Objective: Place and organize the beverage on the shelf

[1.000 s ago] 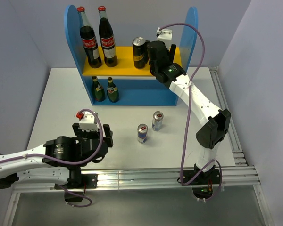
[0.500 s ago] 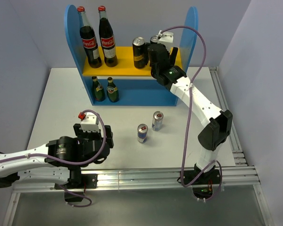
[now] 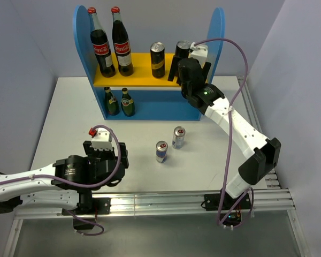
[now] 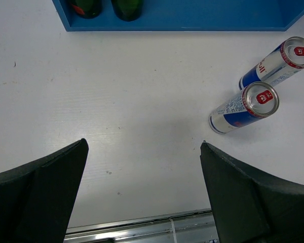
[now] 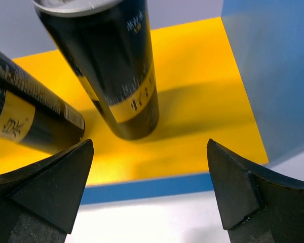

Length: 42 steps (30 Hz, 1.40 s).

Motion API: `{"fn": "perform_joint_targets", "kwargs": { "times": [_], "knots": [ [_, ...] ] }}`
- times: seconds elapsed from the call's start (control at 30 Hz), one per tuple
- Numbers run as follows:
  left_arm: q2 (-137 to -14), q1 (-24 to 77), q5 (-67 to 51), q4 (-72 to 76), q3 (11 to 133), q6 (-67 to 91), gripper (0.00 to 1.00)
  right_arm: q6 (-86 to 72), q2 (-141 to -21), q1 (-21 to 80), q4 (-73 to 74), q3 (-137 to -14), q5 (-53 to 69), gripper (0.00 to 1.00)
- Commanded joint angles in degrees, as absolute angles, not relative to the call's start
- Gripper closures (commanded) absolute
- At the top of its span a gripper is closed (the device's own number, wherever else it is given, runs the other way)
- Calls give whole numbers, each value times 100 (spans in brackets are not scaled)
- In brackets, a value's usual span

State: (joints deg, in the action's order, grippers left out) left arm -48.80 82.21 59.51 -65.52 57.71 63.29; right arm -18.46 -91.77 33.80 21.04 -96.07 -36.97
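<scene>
The blue shelf (image 3: 84, 53) stands at the back of the table. On its yellow upper board (image 3: 139, 75) are two tall dark cans (image 3: 158, 59) (image 3: 182, 51). Two green bottles (image 3: 112, 101) (image 3: 128, 103) stand on the lower tier. Two slim cans (image 3: 178, 137) (image 3: 161, 151) are on the table in front. My right gripper (image 3: 189, 69) (image 5: 149, 152) is open at the board's front edge, just short of the right dark can (image 5: 116, 66) and not touching it. Well above the near left of the table, my left gripper (image 3: 105, 152) (image 4: 144, 152) is open and holds nothing, with the slim cans (image 4: 245, 106) (image 4: 278, 63) to its right.
Two tall red-capped cola bottles (image 3: 101, 45) (image 3: 121, 43) fill the left of the upper board. The shelf's right side panel (image 5: 273, 76) is close beside my right gripper. A metal rail (image 3: 166, 201) runs along the near table edge.
My right gripper has opened a little wider and drawn back to the right. The left arm has hardly moved.
</scene>
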Motion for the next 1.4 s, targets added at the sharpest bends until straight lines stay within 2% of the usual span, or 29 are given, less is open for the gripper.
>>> {"fn": "perform_joint_targets", "kwargs": {
  "times": [0.0,0.23,0.37,0.53,0.7,0.83,1.07,1.37],
  "knots": [
    [-4913,8270,6108,-6645,5871,6451,1,-2109,-8615,3471,2065,-9292,-3595,0],
    [-5010,8279,6117,-6671,5871,6495,1,-2452,-7413,4033,2135,-8070,-4041,0],
    [-5185,8288,5950,-6023,5731,5952,1,-2926,-6480,4752,2320,-7026,-4298,0],
    [-6405,8332,5924,-5846,5713,6423,1,-3689,-5338,5440,2671,-5882,-4430,0],
    [-7372,8394,5652,-3696,4942,5855,1,-4113,-4773,5712,2952,-4976,-4166,0],
    [-7716,8394,5230,-1054,4343,4880,1,-4324,-4527,5774,3243,-4632,-4201,0],
    [-8990,8279,5247,832,4552,3808,1,-4394,-3955,5775,3252,-4105,-4140,0],
    [-10080,7761,5203,1696,4965,3436,1,-4439,-3797,5783,3305,-3876,-4043,0]
  ]
}}
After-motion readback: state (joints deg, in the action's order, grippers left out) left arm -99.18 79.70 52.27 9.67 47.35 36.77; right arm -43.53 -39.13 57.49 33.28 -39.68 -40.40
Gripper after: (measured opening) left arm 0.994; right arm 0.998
